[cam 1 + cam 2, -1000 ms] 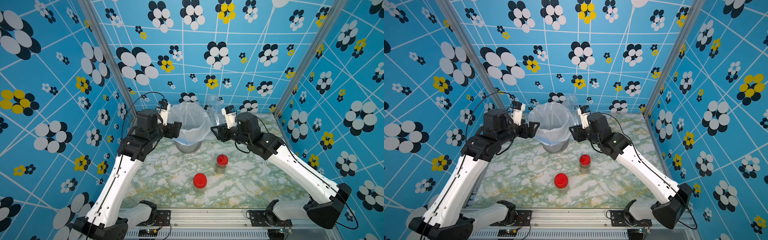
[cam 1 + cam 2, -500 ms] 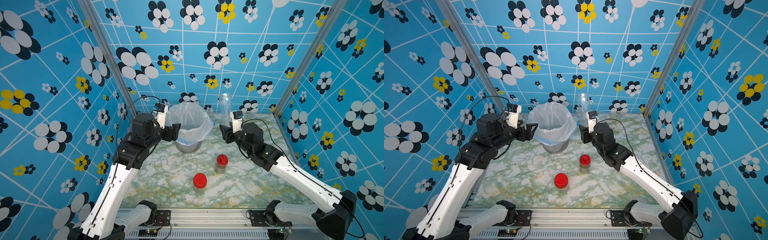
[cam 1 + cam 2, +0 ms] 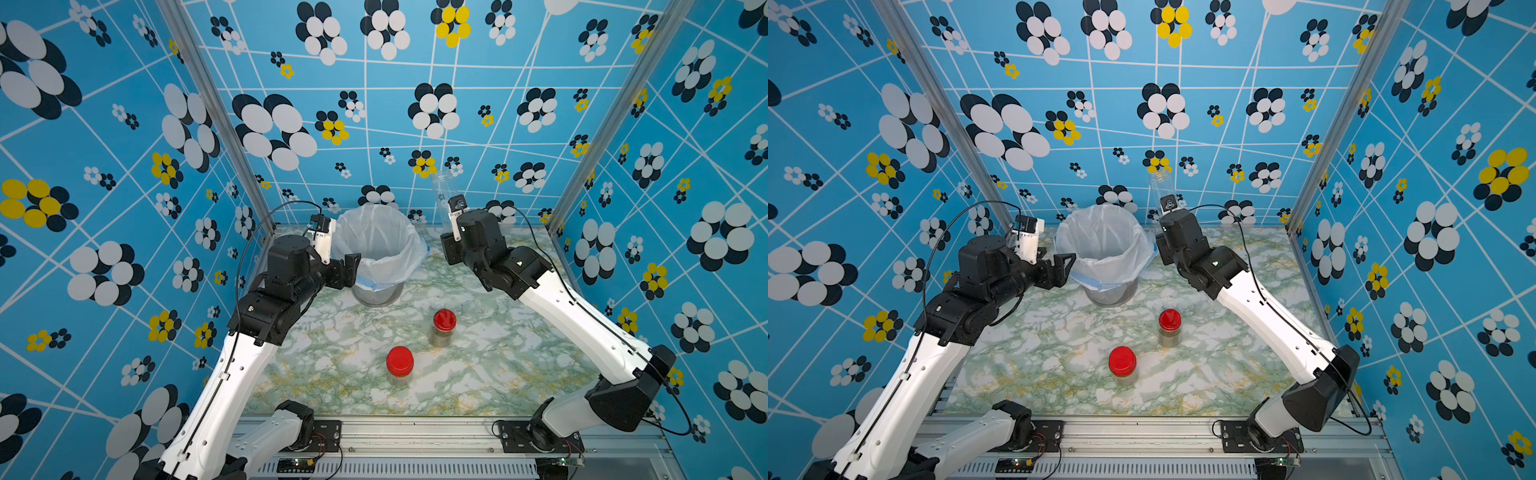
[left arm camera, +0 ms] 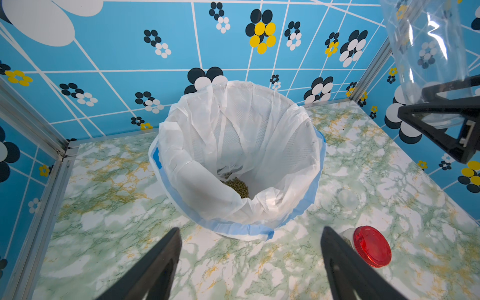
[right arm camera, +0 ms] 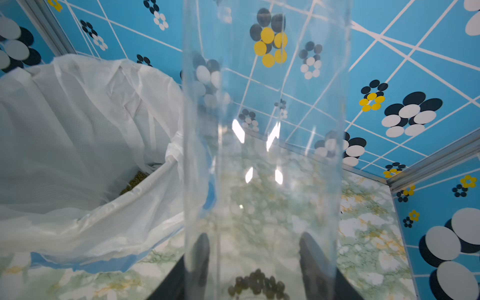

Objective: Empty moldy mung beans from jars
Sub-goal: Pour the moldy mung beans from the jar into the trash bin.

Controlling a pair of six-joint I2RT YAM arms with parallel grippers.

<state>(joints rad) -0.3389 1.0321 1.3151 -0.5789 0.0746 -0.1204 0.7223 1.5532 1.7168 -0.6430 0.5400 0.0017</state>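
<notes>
My right gripper [image 5: 253, 249] is shut on the base of the tall clear jar [image 3: 441, 195] and holds it upright above the table, just right of the bin. A few mung beans [image 5: 257, 284] lie at the jar's bottom between the fingers. Two short jars with red lids [image 3: 444, 328] [image 3: 400, 365] stand on the table. My left gripper [image 4: 250, 233] is open with nothing in it, close to the bin's left side [image 3: 351, 266]. In the left wrist view the tall jar [image 4: 428, 52] and the nearer red-lidded jar [image 4: 371, 249] both show.
The bin lined with a white bag [image 3: 399, 249] stands at the back middle of the marble table, with a heap of beans [image 4: 237, 185] at its bottom. Patterned blue walls close in the back and both sides. A faint clear round disc [image 4: 348, 197] lies right of the bin.
My right arm has carried the tall jar a little away from the bin's rim and higher. The left gripper has stayed beside the bin, still open.
</notes>
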